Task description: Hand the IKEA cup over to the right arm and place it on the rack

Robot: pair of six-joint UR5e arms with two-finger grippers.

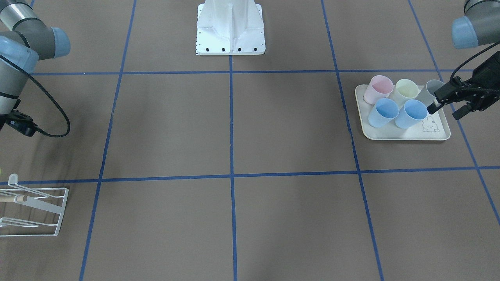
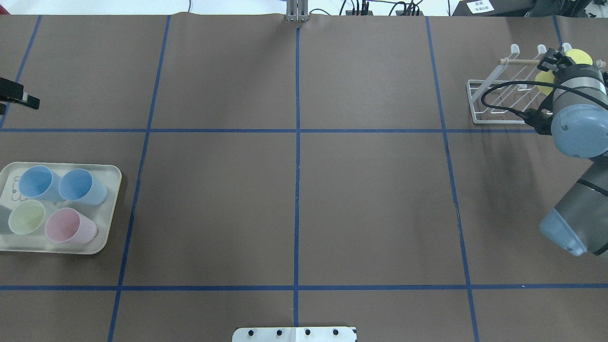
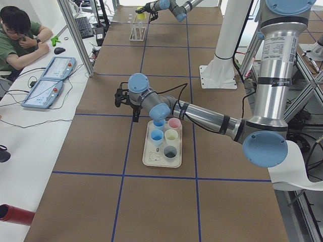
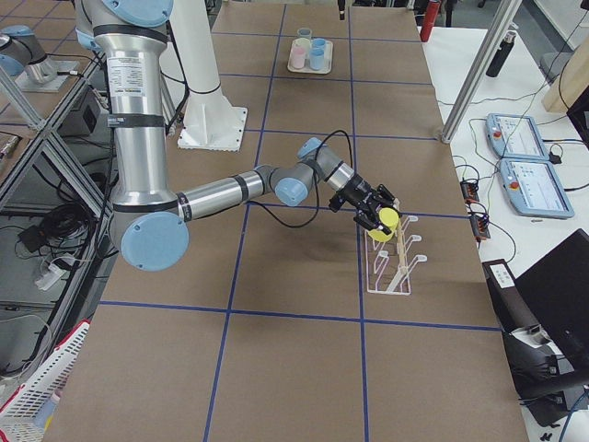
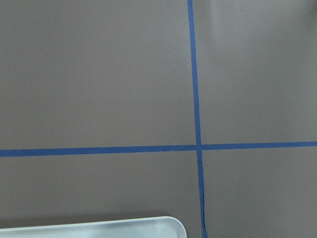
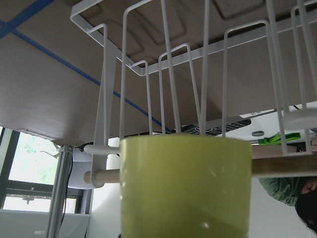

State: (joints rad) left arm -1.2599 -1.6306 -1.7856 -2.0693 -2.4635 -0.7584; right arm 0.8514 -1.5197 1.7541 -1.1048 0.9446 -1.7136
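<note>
My right gripper (image 4: 375,212) is shut on a yellow-green cup (image 4: 386,221) and holds it at the top of the white wire rack (image 4: 393,265), against the wooden rod. In the right wrist view the cup (image 6: 185,188) fills the lower middle, with the rack prongs (image 6: 104,89) above it. Overhead, the right gripper (image 2: 563,61) and cup (image 2: 580,56) sit over the rack (image 2: 498,122). My left gripper (image 1: 444,111) is open and empty, raised beyond the cream tray (image 1: 433,134), which holds pink (image 1: 377,89), pale yellow (image 1: 405,90), grey (image 1: 431,89) and two blue cups (image 1: 384,112).
The robot's white base (image 1: 230,27) stands at the table's middle edge. The left wrist view shows bare brown table with blue tape lines and a tray corner (image 5: 148,228). An operator (image 3: 17,35) sits at a side desk with teach pendants (image 3: 43,93).
</note>
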